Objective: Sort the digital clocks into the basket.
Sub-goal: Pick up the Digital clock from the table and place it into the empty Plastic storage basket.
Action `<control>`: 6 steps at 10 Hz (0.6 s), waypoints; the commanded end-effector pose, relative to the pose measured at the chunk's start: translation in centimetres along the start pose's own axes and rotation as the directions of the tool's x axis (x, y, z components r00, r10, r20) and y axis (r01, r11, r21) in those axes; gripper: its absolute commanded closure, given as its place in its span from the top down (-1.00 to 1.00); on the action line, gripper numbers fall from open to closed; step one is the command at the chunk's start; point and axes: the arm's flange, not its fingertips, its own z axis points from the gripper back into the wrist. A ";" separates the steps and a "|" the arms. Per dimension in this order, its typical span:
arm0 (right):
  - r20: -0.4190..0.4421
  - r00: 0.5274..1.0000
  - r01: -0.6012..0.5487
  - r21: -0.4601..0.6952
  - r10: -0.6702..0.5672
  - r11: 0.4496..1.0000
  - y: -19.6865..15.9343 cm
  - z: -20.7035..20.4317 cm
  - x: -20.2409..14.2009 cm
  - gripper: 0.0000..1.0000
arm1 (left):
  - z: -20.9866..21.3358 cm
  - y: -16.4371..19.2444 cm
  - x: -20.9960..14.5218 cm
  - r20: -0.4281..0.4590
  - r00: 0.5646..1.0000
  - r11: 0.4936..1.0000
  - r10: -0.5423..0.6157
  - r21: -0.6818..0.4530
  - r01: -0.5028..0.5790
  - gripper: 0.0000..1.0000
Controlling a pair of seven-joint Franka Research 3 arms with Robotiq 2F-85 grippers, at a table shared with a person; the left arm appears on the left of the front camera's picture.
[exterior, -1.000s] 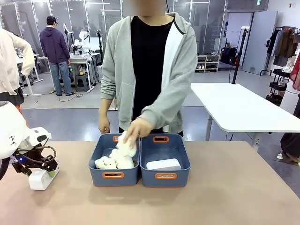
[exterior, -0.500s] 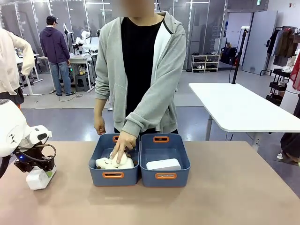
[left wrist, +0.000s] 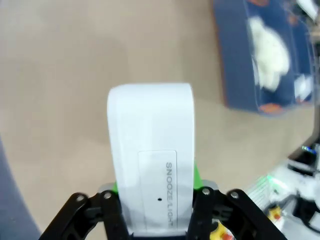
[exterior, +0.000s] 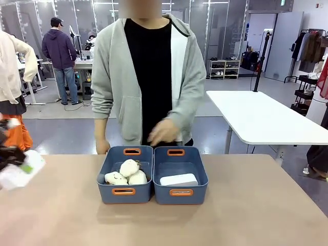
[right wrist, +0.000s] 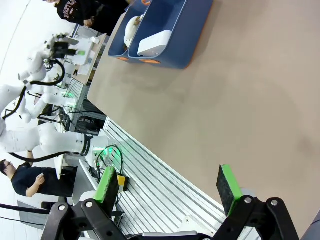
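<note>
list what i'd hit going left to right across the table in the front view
left gripper, shut on a digital clock, at the left edge → blue tub holding plush toys → basket holding the other digital clock

Smeared by motion and cut by the front view's left edge: left gripper (exterior: 15,166) and the digital clock (exterior: 15,177) clamped in it, outlines unreadable. Near end of that clock hidden between the fingers (left wrist: 202,205) in the wrist view. Beyond the fingertips, blue tub (left wrist: 240,65) and plush toys (left wrist: 270,55) out of focus, tub's far end cropped.
</note>
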 end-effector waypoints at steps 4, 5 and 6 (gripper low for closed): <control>0.004 1.000 0.001 0.002 -0.001 1.000 0.3 0.0 0.1 1.00 | 4.8 3.0 -3.2 0.113 0.928 0.902 -0.356 -0.217 0.372 -0.88; 0.004 1.000 0.001 0.002 -0.001 1.000 0.3 0.0 0.1 1.00 | 5.1 0.1 -2.8 0.128 0.871 0.858 -0.475 -0.152 0.491 -0.88; 0.004 1.000 0.001 0.002 -0.001 1.000 0.3 0.0 0.1 1.00 | 5.5 -3.7 -1.8 0.091 0.805 0.803 -0.586 -0.065 0.592 -0.88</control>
